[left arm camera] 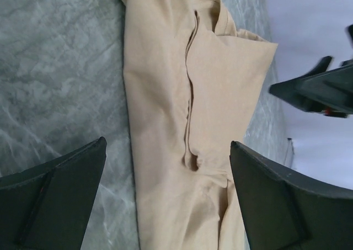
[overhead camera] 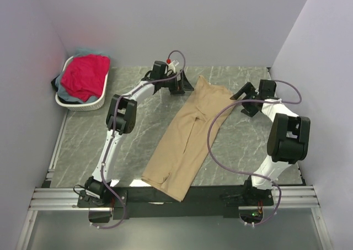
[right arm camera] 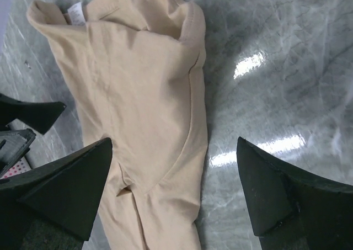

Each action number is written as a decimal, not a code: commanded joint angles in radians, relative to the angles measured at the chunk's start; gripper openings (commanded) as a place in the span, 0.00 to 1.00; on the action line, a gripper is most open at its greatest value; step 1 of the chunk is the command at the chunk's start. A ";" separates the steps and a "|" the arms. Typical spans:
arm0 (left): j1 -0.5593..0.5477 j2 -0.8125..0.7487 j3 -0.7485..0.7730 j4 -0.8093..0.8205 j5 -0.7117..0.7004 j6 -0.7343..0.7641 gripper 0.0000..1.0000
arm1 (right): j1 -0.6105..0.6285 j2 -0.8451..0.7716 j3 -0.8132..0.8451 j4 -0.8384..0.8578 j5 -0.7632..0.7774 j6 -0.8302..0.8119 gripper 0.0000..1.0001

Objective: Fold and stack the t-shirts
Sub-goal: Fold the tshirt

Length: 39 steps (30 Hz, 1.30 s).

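now, k. asks: where does the tan t-shirt [overhead camera: 185, 142] lie?
m. answers: flat on the grey marbled table [overhead camera: 248, 150], folded lengthwise into a long strip. it runs diagonally between the two arms, collar end far, other end at the table's near edge.
k.: and the fingers?
m.: left gripper [overhead camera: 179, 84] is spread wide and holds nothing. its wrist view shows it over the strip's collar end, cloth below, not pinched. right gripper [overhead camera: 245, 98] is likewise released and empty, over the strip's far right edge.
k.: other shirts?
m.: a red-pink t-shirt [overhead camera: 84, 76] sits heaped on top in the white basket [overhead camera: 83, 104] at the far left corner. pale blue-grey cloth [overhead camera: 67, 96] and dark cloth [overhead camera: 55, 83] show beneath it.
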 commanded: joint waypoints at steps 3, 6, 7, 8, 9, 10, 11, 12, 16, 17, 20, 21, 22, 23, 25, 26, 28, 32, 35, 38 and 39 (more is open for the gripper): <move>0.013 0.080 0.084 0.267 0.178 -0.162 0.99 | -0.005 0.079 0.032 0.056 -0.049 0.027 0.99; 0.015 0.121 0.113 0.317 0.203 -0.224 0.99 | -0.005 0.100 0.035 0.067 -0.053 0.032 0.99; 0.015 0.133 0.126 0.328 0.206 -0.235 0.99 | -0.003 0.108 0.036 0.070 -0.053 0.033 0.99; 0.015 0.158 0.155 0.329 0.209 -0.250 0.99 | -0.003 0.128 0.042 0.073 -0.060 0.035 0.98; 0.015 0.167 0.161 0.340 0.210 -0.262 0.99 | -0.003 0.139 0.048 0.072 -0.063 0.035 0.97; 0.016 0.175 0.162 0.372 0.209 -0.276 0.99 | -0.002 0.151 0.056 0.073 -0.065 0.039 0.96; 0.016 0.187 0.162 0.384 0.207 -0.302 0.99 | 0.000 0.180 0.074 0.072 -0.068 0.042 0.95; 0.016 0.195 0.162 0.400 0.207 -0.316 0.99 | 0.003 0.195 0.090 0.063 -0.074 0.044 0.94; 0.016 0.245 0.192 0.444 0.214 -0.374 0.99 | 0.021 0.266 0.153 0.047 -0.085 0.055 0.88; 0.018 0.262 0.196 0.452 0.212 -0.391 0.99 | 0.026 0.290 0.177 0.044 -0.086 0.055 0.87; 0.016 0.281 0.196 0.467 0.212 -0.417 0.92 | 0.052 0.337 0.229 0.027 -0.086 0.058 0.83; 0.016 0.282 0.195 0.467 0.210 -0.420 0.86 | 0.060 0.346 0.240 0.024 -0.089 0.056 0.82; 0.016 0.282 0.184 0.469 0.210 -0.420 0.80 | 0.073 0.355 0.251 0.021 -0.089 0.059 0.82; 0.018 0.279 0.176 0.467 0.206 -0.419 0.67 | 0.080 0.366 0.278 0.003 -0.068 0.055 0.80; 0.016 0.272 0.153 0.452 0.198 -0.410 0.58 | 0.095 0.380 0.297 -0.008 -0.072 0.047 0.76; 0.016 0.261 0.144 0.446 0.186 -0.396 0.51 | 0.100 0.387 0.321 -0.016 -0.074 0.044 0.74; 0.013 0.252 0.133 0.398 0.169 -0.368 0.46 | 0.110 0.410 0.358 -0.058 -0.063 0.029 0.73; 0.004 0.229 0.126 0.317 0.134 -0.283 0.46 | 0.143 0.444 0.429 -0.086 -0.059 0.022 0.73; -0.003 0.183 0.097 0.208 0.054 -0.187 0.54 | 0.161 0.482 0.495 -0.120 -0.059 0.018 0.69; -0.011 0.122 0.040 0.116 -0.071 -0.094 0.70 | 0.179 0.516 0.564 -0.154 -0.042 0.004 0.62; -0.016 0.112 0.037 0.090 -0.134 -0.074 0.75 | 0.179 0.527 0.584 -0.166 -0.042 0.002 0.60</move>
